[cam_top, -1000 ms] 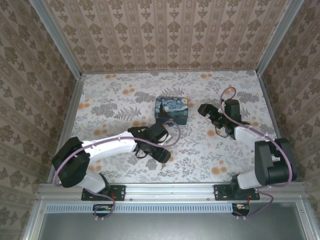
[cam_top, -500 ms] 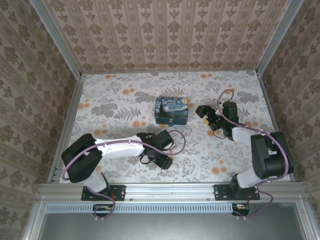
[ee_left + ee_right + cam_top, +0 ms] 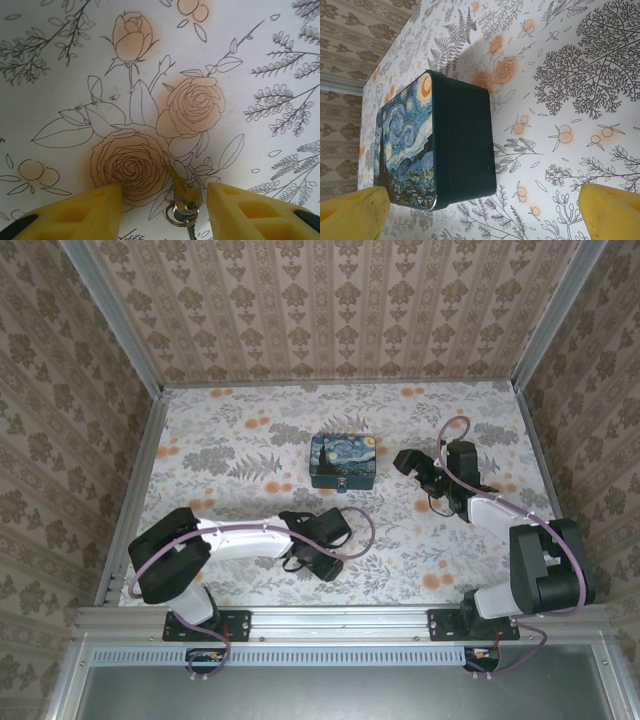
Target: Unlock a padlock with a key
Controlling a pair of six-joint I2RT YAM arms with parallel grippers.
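- Top view: L arm (image 3: pixel 250 535) laid low across floral-print white tablecloth (image 3: pixel 230 440). L gripper (image 3: pixel 326 562) down at cloth, near front edge of tbl.
- Same view: rectangular dark-blue tin (image 3: pixel 343 460) w/ starry-night painting on lid, at mid-tbl, farther back, well apart from L gripper.
- Pale speck (image 3: pixel 343 486) on tin's near face; too small to tell what.
- R gripper (image 3: pixel 408 462) just right of tin, pointed at it, not touching.
- L wrist view: yellow fingers (image 3: pixel 70 215) at bottom edge, one each side. L gripper (image 3: pixel 162 195) closing, jaws apart, nothing clamped.
- Small brass key (image 3: pixel 185 196) on silver split ring (image 3: pixel 175 216), flat on cloth btwn the fingers. Just beside frame-right finger, wider gap to the other. Blade angled up-left over a drawn orange rose.
- R wrist view: R gripper (image 3: pixel 482 215) spread wide, yellow fingers (image 3: pixel 355 212) in bottom corners, grasping nothing.
- Tin (image 3: pixel 465 150) ahead on cloth, painted lid toward frame-left, dark side wall toward cam. Near frame-left finger, well apart from frame-right one.
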